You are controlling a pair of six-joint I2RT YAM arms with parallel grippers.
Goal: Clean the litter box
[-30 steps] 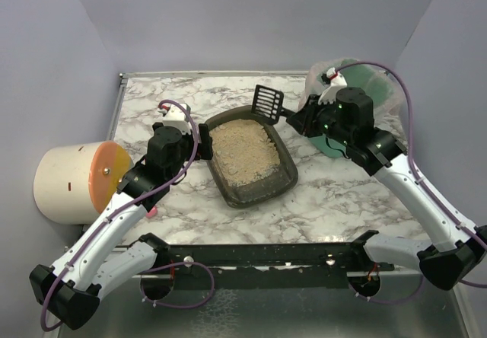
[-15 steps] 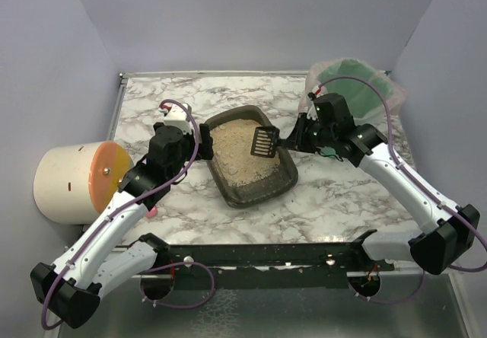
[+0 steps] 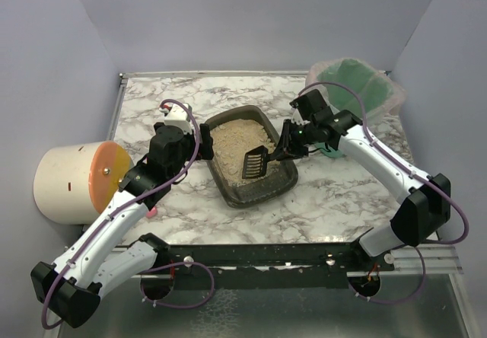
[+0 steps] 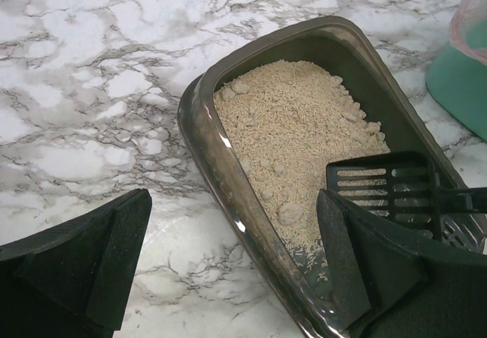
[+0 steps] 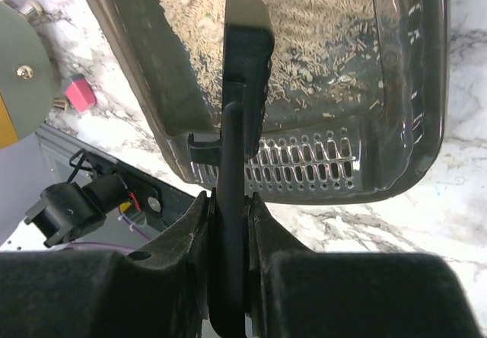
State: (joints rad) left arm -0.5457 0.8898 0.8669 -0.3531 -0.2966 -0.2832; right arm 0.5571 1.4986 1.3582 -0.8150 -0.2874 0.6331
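Black slotted scoop (image 3: 255,163), clamped in right gripper (image 5: 228,220), reaches over litter box (image 4: 199,125) right rim; left gripper (image 4: 233,205) wide beside left rim.

**Left arm** (image 3: 114,224): is extending forward and to the right from its base at the near left corner, with the elbow low and the wrist angling down.

**Left hand** (image 4: 232,235): is standing with both black fingers (image 4: 91,254) spread wide apart and is gripping nothing.

**Right arm** (image 3: 380,163): is rising from its base at the near right, with the forearm stretching leftward toward the centre.

**Right hand** (image 5: 227,208): is pinching its fingers closed on the handle of a black slotted scoop (image 3: 255,163), with the wrist tipping downward.
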